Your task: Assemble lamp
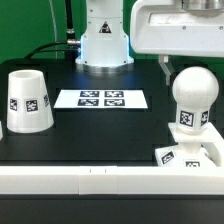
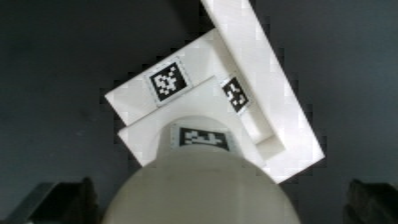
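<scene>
The ball-shaped white bulb [image 1: 192, 97] stands upright on the flat square base [image 1: 172, 156] at the exterior view's right, near the front. The tapered shade [image 1: 28, 100] stands alone at the exterior view's left. My gripper [image 1: 190, 60] hangs just above the bulb, open. In the wrist view the bulb [image 2: 196, 180] fills the middle between my two dark fingers [image 2: 64, 200], with a gap on each side. The tagged base [image 2: 205, 95] lies beneath it. The gripper [image 2: 217, 205] holds nothing.
The marker board [image 1: 101, 98] lies flat in the middle of the black table. A white rail [image 1: 90, 180] runs along the front edge. The robot's white pedestal [image 1: 103, 40] stands at the back.
</scene>
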